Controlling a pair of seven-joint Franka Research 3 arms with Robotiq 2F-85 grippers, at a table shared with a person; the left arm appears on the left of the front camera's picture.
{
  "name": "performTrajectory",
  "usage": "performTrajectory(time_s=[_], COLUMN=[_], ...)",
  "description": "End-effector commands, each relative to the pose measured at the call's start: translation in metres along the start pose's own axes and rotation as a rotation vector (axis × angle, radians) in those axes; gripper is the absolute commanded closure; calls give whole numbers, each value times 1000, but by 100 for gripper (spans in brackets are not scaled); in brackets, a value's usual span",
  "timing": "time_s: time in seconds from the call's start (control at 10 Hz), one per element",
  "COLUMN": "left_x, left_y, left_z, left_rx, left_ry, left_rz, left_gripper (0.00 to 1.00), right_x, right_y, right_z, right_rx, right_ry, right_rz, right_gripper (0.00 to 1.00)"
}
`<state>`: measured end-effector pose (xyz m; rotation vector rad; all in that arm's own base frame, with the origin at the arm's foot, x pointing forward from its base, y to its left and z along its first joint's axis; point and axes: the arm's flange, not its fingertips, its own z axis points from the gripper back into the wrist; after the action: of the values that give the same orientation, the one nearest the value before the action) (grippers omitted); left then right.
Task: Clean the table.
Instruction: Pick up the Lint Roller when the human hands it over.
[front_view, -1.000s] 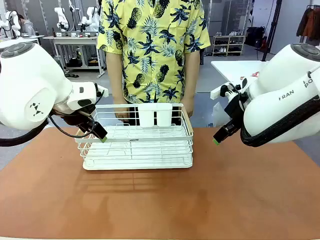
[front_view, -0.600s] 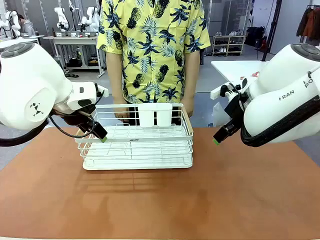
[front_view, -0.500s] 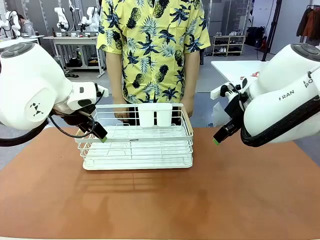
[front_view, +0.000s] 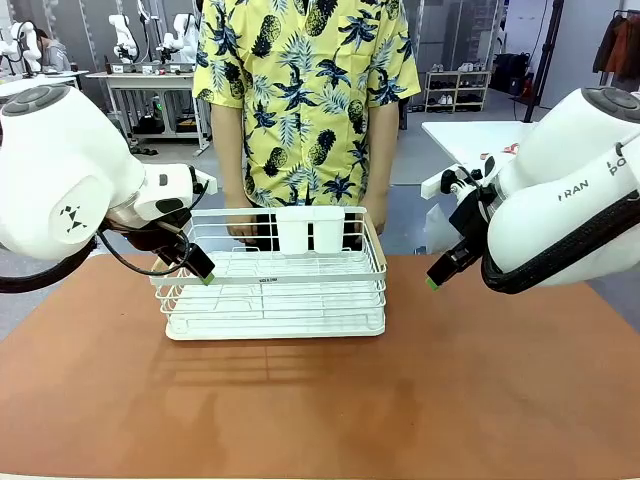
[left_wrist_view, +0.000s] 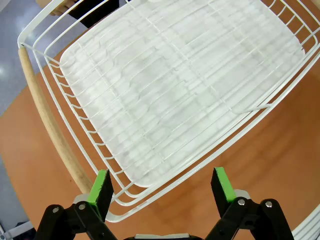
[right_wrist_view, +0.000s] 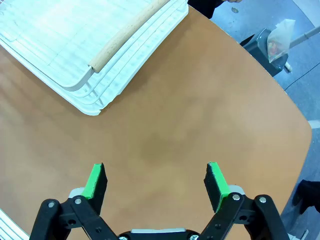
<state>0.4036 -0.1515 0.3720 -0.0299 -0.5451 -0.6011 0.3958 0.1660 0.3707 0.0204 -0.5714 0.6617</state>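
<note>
Terracotta surface (front_view: 450, 400) runs across the whole front view, smooth and matte, with a rounded corner visible in the right wrist view. I read the following positions from my station.

1. Load on the surface: one white wire rack (front_view: 275, 290) stands on the far half, a little left of centre. A white two-pocket insert (front_view: 310, 230) hangs on its far rim. The rack basket holds nothing else. A wooden handle (left_wrist_view: 50, 130) runs along the rack's short left end.

2. Person: a person (front_view: 305, 100) in a yellow pineapple-print shirt stands at the far side, directly behind the rack. Both hands (front_view: 243, 228) are down at the rack's far rim, one on each side of the insert.

3. Left claw (left_wrist_view: 161, 186): fingers wide apart, gripping nothing. It sits at the rack's left end, aimed down at the near-left corner of the wire frame. One green pad (left_wrist_view: 100, 186) is just beside the end of the wooden handle. I cannot tell whether it touches the wire.

4. Right claw (right_wrist_view: 155, 180): fingers wide apart, gripping nothing. It hangs above bare surface to the right of the rack, well apart from it.

5. Background: a white-topped table (front_view: 470, 135) stands behind the right arm.
</note>
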Motion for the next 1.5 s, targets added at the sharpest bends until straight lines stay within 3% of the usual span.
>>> performTrajectory(time_s=[0.0, 0.1, 0.2, 0.4, 0.6, 0.9, 1.1, 1.4], left_x=[21, 32, 36, 19, -25, -134, -192, -244], left_y=[11, 32, 62, 136, 196, 234, 244, 259], left_z=[24, 49, 78, 134, 162, 177, 182, 193], left_rx=[-69, -166, -341, -694, -882, -983, -974, -918], left_ry=[11, 86, 122, 122, -38, -287, -333, -398], left_rz=[24, 85, 181, 380, 616, 809, 940, 1070], left_gripper=[0, 0, 0, 0, 0, 0, 0, 0], right_x=[13, 21, 24, 9, -30, -108, -155, -204], right_y=[-20, -40, -66, -132, -186, -230, -249, -265], right_z=[29, 55, 77, 113, 126, 135, 139, 144], right_rx=[129, 257, 371, 770, 965, 1061, 1071, 1051], right_ry=[-24, -20, -7, -47, -84, -213, -287, -327], right_rz=[-47, -107, -194, -405, -585, -770, -878, -974], right_gripper=[0, 0, 0, 0, 0, 0, 0, 0])
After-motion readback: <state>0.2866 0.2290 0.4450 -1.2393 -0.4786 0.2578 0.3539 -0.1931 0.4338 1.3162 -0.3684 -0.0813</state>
